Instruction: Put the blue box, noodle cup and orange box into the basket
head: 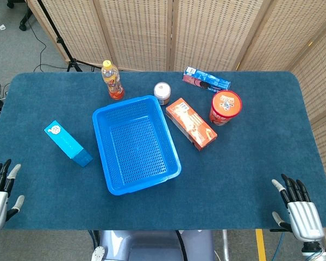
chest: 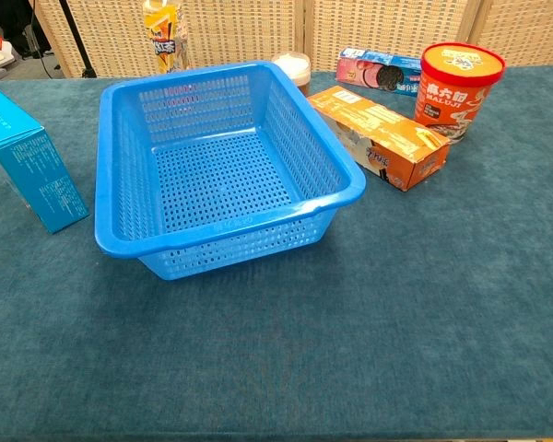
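Head view looks steeply down; chest view low, nearer, sharing the basket (head: pixel 135 142)

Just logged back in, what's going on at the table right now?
Nothing is being handled yet. The left hand and right hand hover open above the near table edge, holding nothing. The basket is empty. The blue box lies to its left; the orange box and noodle cup sit to its right.
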You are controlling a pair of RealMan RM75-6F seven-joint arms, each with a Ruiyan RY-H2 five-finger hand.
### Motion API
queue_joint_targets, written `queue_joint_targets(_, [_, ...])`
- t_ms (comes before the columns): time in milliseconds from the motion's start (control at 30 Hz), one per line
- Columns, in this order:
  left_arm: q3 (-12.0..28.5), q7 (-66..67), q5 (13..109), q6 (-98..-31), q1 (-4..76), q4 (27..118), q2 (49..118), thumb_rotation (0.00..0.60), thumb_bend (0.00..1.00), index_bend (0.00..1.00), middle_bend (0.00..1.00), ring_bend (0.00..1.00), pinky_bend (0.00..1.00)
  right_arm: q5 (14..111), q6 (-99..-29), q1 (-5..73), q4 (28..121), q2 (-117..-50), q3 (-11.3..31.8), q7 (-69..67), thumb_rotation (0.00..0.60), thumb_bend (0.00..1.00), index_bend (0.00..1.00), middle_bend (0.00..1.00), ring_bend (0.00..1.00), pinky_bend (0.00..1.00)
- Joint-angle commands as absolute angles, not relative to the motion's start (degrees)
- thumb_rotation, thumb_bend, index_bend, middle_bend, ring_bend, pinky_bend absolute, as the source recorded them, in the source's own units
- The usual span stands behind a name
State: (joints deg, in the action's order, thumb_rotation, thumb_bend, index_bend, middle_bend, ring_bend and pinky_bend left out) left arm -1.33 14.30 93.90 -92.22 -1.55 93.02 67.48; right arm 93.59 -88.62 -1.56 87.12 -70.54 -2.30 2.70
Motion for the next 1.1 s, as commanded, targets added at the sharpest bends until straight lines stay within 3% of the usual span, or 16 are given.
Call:
queue_joint_targets(33, [-1.29, 14.47, 93.89, -92.09, -1.42, 93.0, 67.63, 0.6, 0.3, 0.02, 0.0, 0.01, 0.13, 93.67, -88.81, -1.62, 87.06, -70.47, -2.3, 2.54, 0.6, 0.26, 0.15, 0.0, 0.0, 0.0])
queue_joint_targets(1100, [-0.52, 16.92, 93.2, -87.71, 1.51, 97.33, 65.93, 0.6, 0.3, 0.02, 0.0, 0.01, 0.13, 92.38, -89.82, -2.74, 86.45, -69.27, -1.9, 0.43, 0.6, 0.26, 0.15, 0.0, 0.0, 0.0])
